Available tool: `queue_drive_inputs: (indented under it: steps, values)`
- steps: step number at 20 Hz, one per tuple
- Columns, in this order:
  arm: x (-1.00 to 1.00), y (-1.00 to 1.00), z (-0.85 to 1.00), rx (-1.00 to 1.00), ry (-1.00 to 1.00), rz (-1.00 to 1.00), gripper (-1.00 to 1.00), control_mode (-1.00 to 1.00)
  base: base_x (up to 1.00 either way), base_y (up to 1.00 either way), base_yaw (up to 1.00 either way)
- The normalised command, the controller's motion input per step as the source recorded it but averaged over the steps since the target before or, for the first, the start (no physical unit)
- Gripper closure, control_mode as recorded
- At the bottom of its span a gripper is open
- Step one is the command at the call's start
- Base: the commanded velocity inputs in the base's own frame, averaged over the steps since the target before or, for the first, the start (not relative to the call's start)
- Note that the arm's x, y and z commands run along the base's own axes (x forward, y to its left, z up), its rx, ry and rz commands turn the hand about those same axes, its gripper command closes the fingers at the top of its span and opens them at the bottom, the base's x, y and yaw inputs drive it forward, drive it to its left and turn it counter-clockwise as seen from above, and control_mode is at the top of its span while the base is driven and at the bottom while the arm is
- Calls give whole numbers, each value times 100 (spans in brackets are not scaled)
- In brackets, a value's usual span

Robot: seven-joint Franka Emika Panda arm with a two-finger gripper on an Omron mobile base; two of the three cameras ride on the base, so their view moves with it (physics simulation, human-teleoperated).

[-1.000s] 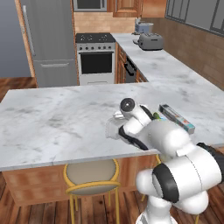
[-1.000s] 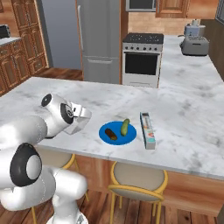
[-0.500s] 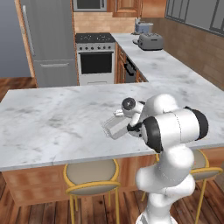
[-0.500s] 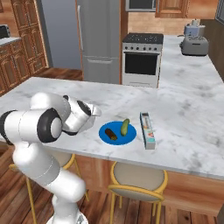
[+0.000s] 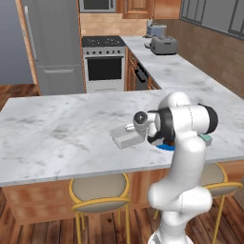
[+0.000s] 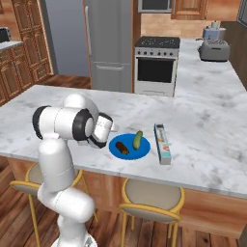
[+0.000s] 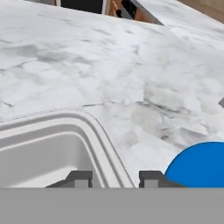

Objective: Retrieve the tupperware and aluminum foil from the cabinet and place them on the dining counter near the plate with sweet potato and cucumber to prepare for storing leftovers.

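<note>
On the dining counter (image 5: pixel 57 128), the tupperware (image 5: pixel 126 137) sits flat near the front edge, just left of the blue plate (image 6: pixel 129 146) carrying a sweet potato (image 6: pixel 122 147) and a cucumber (image 6: pixel 138 139). The gripper (image 7: pixel 111 178) straddles the container's rim wall, jaws slightly apart, one fingertip (image 7: pixel 79 178) inside and the other outside. The aluminum foil (image 6: pixel 162 143) lies just right of the plate.

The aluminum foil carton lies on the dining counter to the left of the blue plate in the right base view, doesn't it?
Not quite: in the right base view the aluminum foil carton lies on the dining counter to the right of the blue plate, not the left.
</note>
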Motion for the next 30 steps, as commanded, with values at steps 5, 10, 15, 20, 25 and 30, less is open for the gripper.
queue_drive_inputs:
  steps: [5, 10, 15, 20, 25, 30]
  values:
    - [3, 1, -34, 0, 1, 0, -100, -100, 0, 0, 0]
    - [0, 0, 50, 0, 8, 0, -100, -100, 0, 0, 0]
    - [-7, 0, 99, 0, 9, 0, -100, -100, 0, 0, 0]
    - [-23, 0, 100, 0, 10, 0, -100, -100, 0, 0, 0]
    - [-25, 0, 100, -1, 9, 0, -100, -100, 0, 0, 0]
    - [-43, 0, 100, -1, 9, 0, -100, -100, 0, 0, 0]
